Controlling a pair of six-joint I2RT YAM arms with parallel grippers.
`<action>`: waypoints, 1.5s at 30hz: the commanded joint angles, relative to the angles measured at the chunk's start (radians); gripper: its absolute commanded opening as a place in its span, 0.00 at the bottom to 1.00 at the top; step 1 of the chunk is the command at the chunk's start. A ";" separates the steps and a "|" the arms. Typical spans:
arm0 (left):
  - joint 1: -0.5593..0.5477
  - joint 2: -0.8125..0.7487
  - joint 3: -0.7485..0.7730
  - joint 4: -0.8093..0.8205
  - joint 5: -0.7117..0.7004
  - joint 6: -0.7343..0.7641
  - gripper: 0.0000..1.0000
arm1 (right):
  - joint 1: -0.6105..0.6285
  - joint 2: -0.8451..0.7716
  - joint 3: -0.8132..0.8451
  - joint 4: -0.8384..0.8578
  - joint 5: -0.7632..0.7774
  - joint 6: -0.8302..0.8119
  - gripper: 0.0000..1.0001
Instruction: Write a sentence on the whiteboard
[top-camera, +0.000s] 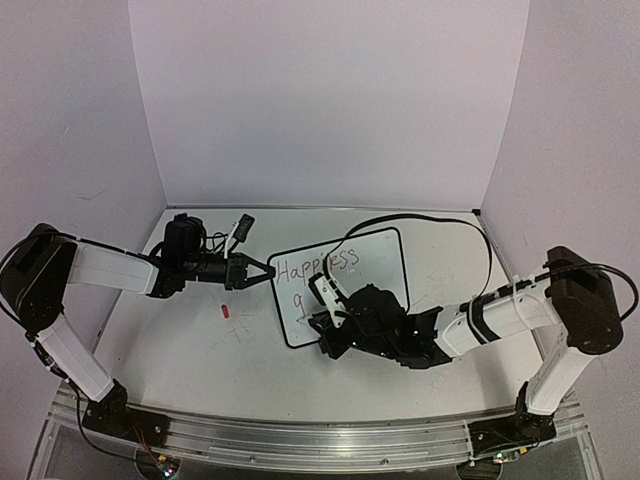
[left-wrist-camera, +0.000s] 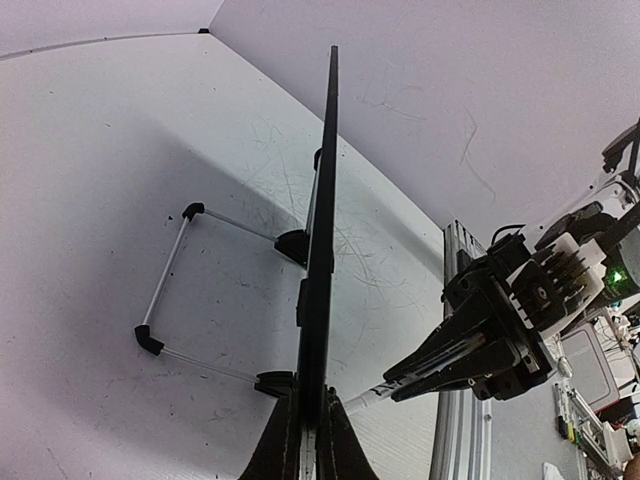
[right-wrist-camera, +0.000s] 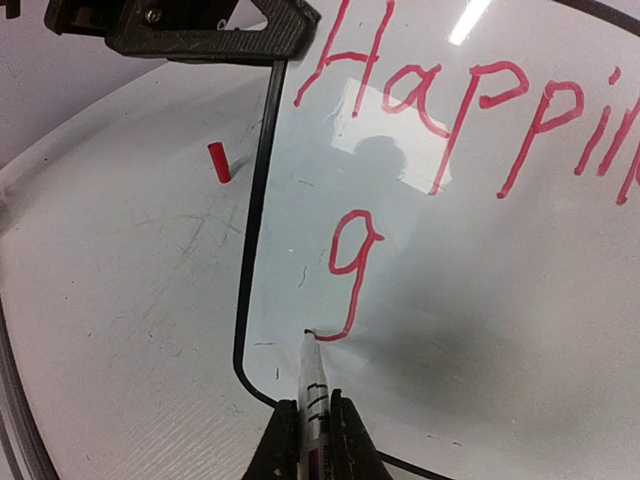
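**From above:** The board (top-camera: 378, 272) stands mid-table (top-camera: 190, 350), and my left gripper (top-camera: 270, 272) is clamped on its left edge. My right gripper (top-camera: 322, 322) hangs over the board's near part, closed round a marker whose tip I cannot make out from here. The sentence (top-camera: 312, 266) reads "Happiness" in red on the far line, its middle letters hidden, with a lone "g" beneath at the left. A small red cap (top-camera: 225, 310) lies on the table left of the board, apart from it.

**Left wrist:** The board (left-wrist-camera: 323, 200) shows edge-on as a thin black line. My left gripper (left-wrist-camera: 308, 415) is pinched on either side of its frame at the bottom of the view. A wire stand (left-wrist-camera: 148, 340) with black feet props the board from the left. On the right, my right gripper (left-wrist-camera: 400, 378) aims the marker (left-wrist-camera: 362, 400) at the board's face.

**Right wrist:** My right gripper (right-wrist-camera: 310, 405) clasps the marker (right-wrist-camera: 310, 365) between both fingers. The tip meets the tail of the "g" in the sentence (right-wrist-camera: 352, 262) on the board (right-wrist-camera: 480, 330). "Happi" runs above, the rest cut off by the picture's edge. My left gripper (right-wrist-camera: 285, 30) bites the black frame near the far left corner. The cap (right-wrist-camera: 218, 163) lies on the table (right-wrist-camera: 120, 300) just left of the board.
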 joint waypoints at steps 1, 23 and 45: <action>-0.007 0.003 0.020 -0.032 0.018 0.024 0.00 | -0.002 0.012 0.050 0.025 0.039 0.005 0.00; -0.007 0.002 0.024 -0.037 0.011 0.031 0.00 | -0.039 -0.177 -0.078 0.108 -0.019 -0.185 0.00; -0.007 0.014 0.034 -0.041 0.019 0.030 0.00 | -0.039 -0.123 -0.020 0.076 0.008 -0.161 0.00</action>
